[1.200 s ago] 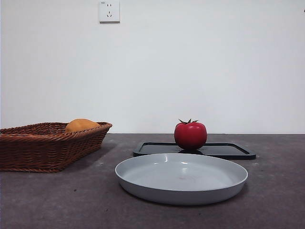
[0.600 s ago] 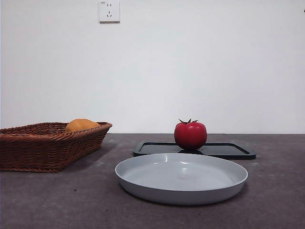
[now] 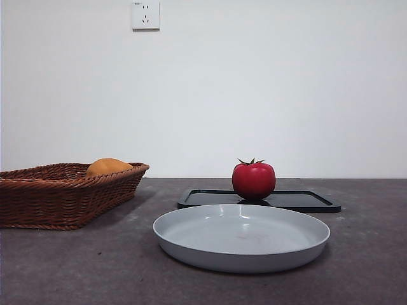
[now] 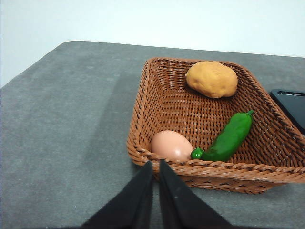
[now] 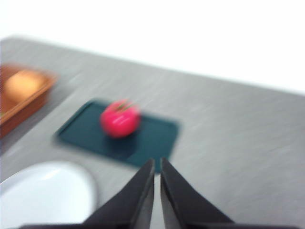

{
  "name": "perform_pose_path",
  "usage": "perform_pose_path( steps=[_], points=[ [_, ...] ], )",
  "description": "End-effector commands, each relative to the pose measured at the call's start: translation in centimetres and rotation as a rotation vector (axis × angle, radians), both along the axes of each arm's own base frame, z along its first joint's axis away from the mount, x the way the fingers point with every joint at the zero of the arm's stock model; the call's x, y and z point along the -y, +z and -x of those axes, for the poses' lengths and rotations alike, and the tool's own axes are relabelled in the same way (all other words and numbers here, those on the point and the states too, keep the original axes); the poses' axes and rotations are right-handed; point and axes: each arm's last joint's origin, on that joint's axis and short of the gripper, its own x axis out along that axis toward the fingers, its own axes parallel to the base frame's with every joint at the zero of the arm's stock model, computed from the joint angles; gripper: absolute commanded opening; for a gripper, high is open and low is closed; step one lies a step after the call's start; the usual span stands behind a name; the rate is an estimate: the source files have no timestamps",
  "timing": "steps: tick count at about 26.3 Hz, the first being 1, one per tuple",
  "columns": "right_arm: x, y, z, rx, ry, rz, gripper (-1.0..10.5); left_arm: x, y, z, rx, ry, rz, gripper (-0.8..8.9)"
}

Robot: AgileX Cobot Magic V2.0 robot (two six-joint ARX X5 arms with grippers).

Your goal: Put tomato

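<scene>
The red tomato [image 3: 254,180] with a green stem stands on a flat black tray [image 3: 305,201] behind a grey round plate [image 3: 241,238]. In the blurred right wrist view the tomato [image 5: 119,119] sits on the tray [image 5: 152,138], well ahead of my right gripper [image 5: 157,164], whose jaws are shut and empty. My left gripper [image 4: 156,167] is shut and empty, just short of the near rim of a wicker basket [image 4: 157,86]. Neither gripper shows in the front view.
The wicker basket [image 3: 38,197] stands at the left and holds an orange-yellow fruit [image 4: 212,79], an egg [image 4: 171,145] and a green pepper [image 4: 228,137]. A wall socket [image 3: 145,14] is on the white wall behind.
The things on the table have not moved. The black tip at the top right corner of the front view is gone.
</scene>
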Motion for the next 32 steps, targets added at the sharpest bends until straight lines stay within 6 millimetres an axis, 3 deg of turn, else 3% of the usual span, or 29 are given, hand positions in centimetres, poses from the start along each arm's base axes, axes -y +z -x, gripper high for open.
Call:
perform_pose_path(
  steps=[1, 5, 14, 18, 32],
  points=[
    [0.7, -2.6, 0.0, 0.114, -0.075, 0.018, 0.2, 0.0, -0.8, -0.1, -0.027, 0.001, -0.006, 0.20],
    [1.4, -8.0, -0.4, 0.264, -0.159, -0.020, 0.2, 0.0, -0.8, -0.1, -0.027, 0.001, -0.006, 0.20],
    [1.9, -14.3, -1.4, 0.242, -0.217, -0.012, 0.2, 0.0, -0.8, -0.1, -0.027, 0.001, -0.006, 0.20],
    [2.3, -15.9, -1.5, 0.210, -0.253, -0.008, 0.2, 0.0, -0.8, -0.1, -0.027, 0.001, -0.006, 0.20],
    [2.8, -17.4, -1.0, 0.069, -0.304, 0.014, 0.2, 0.0, -0.8, -0.1, -0.025, 0.001, -0.006, 0.20]
  ],
)
